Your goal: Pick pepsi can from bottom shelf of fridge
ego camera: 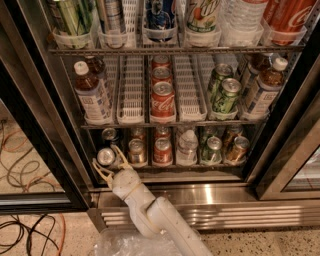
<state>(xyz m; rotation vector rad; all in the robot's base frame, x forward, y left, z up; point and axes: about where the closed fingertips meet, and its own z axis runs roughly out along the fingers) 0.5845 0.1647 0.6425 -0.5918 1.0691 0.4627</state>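
Looking at the fridge [210,196], you'll find the gripper [106,155] at the bottom shelf [200,173], front left, clamped around the pepsi can [106,157] tilted there

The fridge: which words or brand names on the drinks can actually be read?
"Coca-Cola": front red can, middle shelf.
"Coca-Cola", partly cut off: red bottle, top right.
Tea bottle labels, green cans, bottom shelf cans: too blurred to read.
The pepsi can shows only its silver top; the gripper beside it bears no text.
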